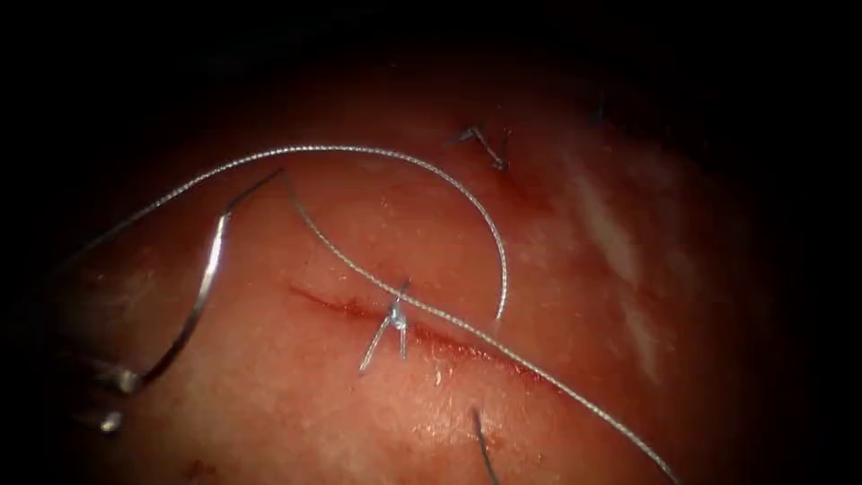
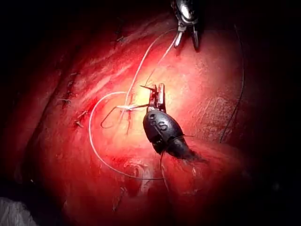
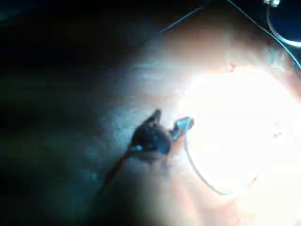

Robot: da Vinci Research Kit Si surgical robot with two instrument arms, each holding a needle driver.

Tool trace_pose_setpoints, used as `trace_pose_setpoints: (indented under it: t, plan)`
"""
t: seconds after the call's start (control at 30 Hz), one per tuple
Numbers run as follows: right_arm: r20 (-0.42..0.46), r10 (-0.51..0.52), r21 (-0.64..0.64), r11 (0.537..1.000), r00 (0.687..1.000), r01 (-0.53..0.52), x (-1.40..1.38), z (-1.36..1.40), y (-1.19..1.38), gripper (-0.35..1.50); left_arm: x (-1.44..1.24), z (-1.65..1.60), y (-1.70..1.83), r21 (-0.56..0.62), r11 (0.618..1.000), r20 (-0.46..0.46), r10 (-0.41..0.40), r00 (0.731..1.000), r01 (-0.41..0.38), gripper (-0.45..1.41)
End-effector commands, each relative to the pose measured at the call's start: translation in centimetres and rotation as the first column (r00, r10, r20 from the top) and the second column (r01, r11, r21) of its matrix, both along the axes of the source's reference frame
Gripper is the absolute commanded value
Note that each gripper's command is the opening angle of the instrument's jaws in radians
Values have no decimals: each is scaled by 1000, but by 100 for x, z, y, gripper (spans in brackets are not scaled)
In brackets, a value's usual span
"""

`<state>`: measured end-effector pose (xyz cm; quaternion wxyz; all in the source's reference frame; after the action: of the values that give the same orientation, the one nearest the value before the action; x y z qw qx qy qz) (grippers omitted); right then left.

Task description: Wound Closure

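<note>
Evidently the left pincer (image 1: 121, 382) gripped the needle (image 1: 208, 269) near one end, left of the cut (image 1: 431, 337) and clear of the tissue (image 1: 296, 404). Stiff, thin, probably slick; mid-curve looked the safest hold. Right tool's hold: could not tell.

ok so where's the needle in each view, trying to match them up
Endoscope view: the needle curves above the tissue, left of the cut, not in the tissue.
Left wrist view: it is the small hook beside the left tool, which grips one end.
Right wrist view: probably the bright arc beyond the open, empty right tool.
Shared landmark: the pale thread looping near the needle.
</note>
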<state>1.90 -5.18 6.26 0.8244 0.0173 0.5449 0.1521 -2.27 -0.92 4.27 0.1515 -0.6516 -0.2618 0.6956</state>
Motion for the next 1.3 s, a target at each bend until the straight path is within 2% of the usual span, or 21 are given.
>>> trace_pose_setpoints:
  t: [0.03, 0.23, 0.4, 0.73, 1.1, 1.2, 1.3]
  plan:
    - [11, 15, -2, 1000, 1000, -15, -1, 17, 7, 108, -4, 5, -3, -1, 1000, 2, 5, 1000, -5, -45]
    - [44, 53, -26, 998, 998, -52, -13, 54, 35, 106, 2, 2, -2, -2, 1000, -12, 6, 1000, -6, -45]
    - [55, 91, -40, 995, 994, -89, 6, 76, 52, 104, -1, 5, -3, -4, 1000, -14, 4, 1000, -4, -45]
    - [32, 108, -61, 992, 994, -106, 61, 92, 70, 98, -15, 15, -8, -21, 1000, -21, -5, 1000, 4, -45]
    - [20, 134, -71, 989, 991, -132, 82, 99, 84, 91, -20, 27, -9, -18, 1000, -26, -6, 1000, 5, -45]
    - [20, 139, -72, 988, 990, -137, 86, 100, 86, 66, -21, 27, -10, -19, 1000, -28, -4, 1000, 3, -45]
    - [8, 98, -72, 993, 995, -97, 86, 102, 84, -35, -21, 27, -10, -19, 1000, -28, -4, 1000, 3, -45]
